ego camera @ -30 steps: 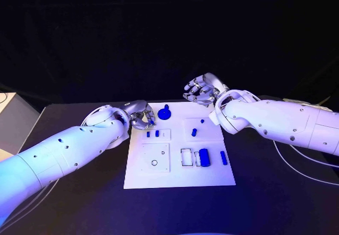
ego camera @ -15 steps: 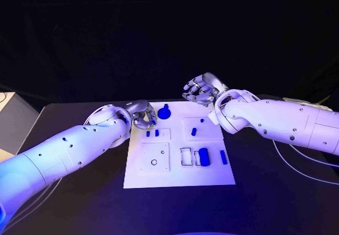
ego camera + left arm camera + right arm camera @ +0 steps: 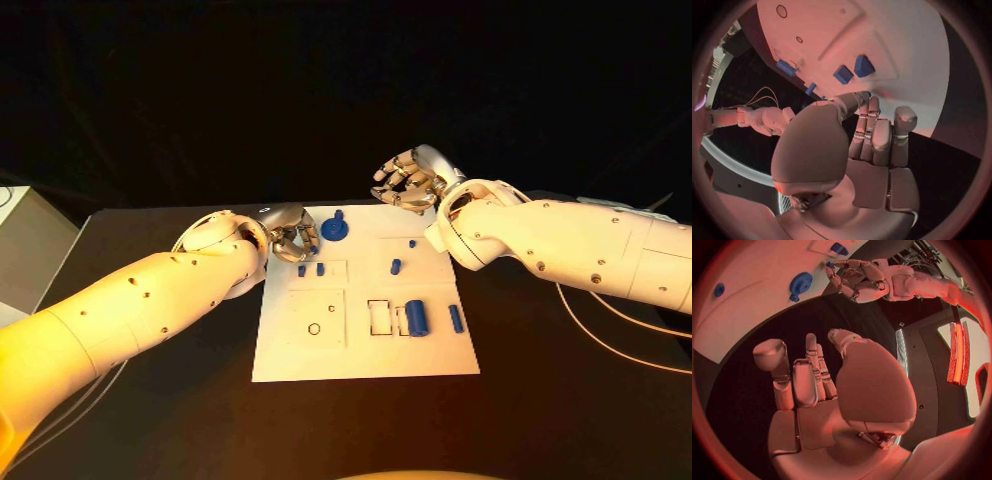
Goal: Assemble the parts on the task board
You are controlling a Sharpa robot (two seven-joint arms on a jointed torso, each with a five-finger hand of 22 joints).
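The task board is lying mid-table, with blue parts sitting in its recesses: a round knobbed part at 12 o'clock, two small pegs and a block nearer centre. The left robot hand is hovering at the board's 11 o'clock corner, fingers curled, holding a small blue peg. The right robot hand is raised beyond 12 o'clock, likewise curled but empty. Judgement: the pick is done, requiring the left robot hand to place its peg.

Parts lie on task board, mid-table.
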